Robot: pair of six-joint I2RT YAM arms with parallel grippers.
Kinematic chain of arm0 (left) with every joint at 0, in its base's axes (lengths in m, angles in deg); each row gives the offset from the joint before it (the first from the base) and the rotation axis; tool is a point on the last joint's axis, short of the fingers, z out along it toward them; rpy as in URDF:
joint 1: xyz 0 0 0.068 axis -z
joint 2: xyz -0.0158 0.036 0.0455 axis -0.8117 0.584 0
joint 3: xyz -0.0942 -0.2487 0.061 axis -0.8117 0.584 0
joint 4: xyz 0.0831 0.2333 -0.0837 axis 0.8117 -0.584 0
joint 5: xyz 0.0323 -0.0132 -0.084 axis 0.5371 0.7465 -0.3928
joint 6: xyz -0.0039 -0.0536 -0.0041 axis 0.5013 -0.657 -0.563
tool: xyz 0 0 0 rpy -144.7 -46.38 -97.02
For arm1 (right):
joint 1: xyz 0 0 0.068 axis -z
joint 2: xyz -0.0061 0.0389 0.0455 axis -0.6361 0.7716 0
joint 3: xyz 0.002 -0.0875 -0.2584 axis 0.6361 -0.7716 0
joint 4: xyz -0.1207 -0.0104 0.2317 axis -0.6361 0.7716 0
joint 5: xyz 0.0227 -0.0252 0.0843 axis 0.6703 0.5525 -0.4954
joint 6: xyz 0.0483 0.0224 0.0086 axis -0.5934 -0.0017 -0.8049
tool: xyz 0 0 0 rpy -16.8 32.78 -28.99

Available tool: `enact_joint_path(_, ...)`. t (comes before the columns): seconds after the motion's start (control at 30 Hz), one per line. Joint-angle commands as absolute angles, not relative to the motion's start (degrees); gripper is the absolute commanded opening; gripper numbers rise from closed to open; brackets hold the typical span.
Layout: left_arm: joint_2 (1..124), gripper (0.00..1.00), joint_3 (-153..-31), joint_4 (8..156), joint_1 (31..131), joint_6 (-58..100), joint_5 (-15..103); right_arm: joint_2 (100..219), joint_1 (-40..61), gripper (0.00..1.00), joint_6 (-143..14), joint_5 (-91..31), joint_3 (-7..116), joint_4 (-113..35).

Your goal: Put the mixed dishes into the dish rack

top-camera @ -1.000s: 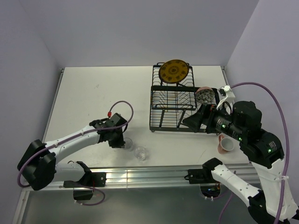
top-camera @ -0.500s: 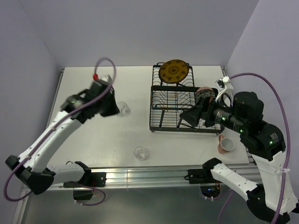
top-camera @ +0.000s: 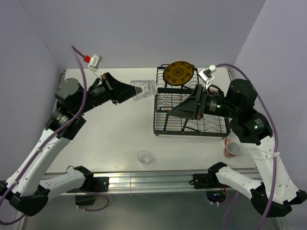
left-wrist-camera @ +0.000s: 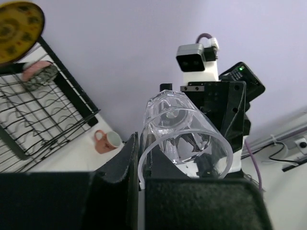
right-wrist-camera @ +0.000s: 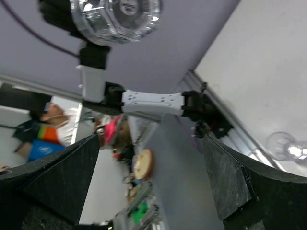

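My left gripper (top-camera: 138,91) is shut on the rim of a clear glass tumbler (top-camera: 145,89) and holds it on its side, high in the air, just left of the black wire dish rack (top-camera: 168,130). The left wrist view shows the rim pinched between the fingers (left-wrist-camera: 123,160), with the tumbler (left-wrist-camera: 184,139) pointing away. The yellow-orange plate (top-camera: 178,73) stands upright at the rack's back. The patterned bowl (left-wrist-camera: 37,77) lies in the rack; my right arm hides it from above. My right gripper (top-camera: 175,111) is open and empty over the rack. The second tumbler (top-camera: 143,157) stands on the table near the front.
A pink mug (top-camera: 232,148) stands on the table right of the rack, and also shows in the left wrist view (left-wrist-camera: 106,141). The right wrist view shows the held tumbler (right-wrist-camera: 115,17) and the second tumbler (right-wrist-camera: 288,146). Purple walls close in the table's back and sides.
My left arm has lifted one tumbler off the front of the table and carried it up and right towards the rack. My right gripper has swung left over the rack.
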State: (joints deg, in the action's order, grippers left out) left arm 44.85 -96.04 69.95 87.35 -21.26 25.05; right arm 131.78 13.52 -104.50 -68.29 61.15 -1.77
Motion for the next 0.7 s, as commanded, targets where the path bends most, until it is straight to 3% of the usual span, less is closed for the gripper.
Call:
enact_joint_path(0.0,45.69,0.00,-92.38,89.03,87.49,-29.80,17.53,130.74,13.75,0.95,-115.15,-77.81,57.75,-18.99)
enact_joint_path(0.33,47.10,0.00,-90.70,95.46,89.60,-32.88,16.12,134.68,13.75,0.94,-119.99,-77.73,56.43,-30.16)
enact_joint_path(0.67,46.57,0.00,-86.66,98.36,93.90,-34.46,17.97,138.73,13.75,0.84,-121.92,-76.76,57.57,-34.92)
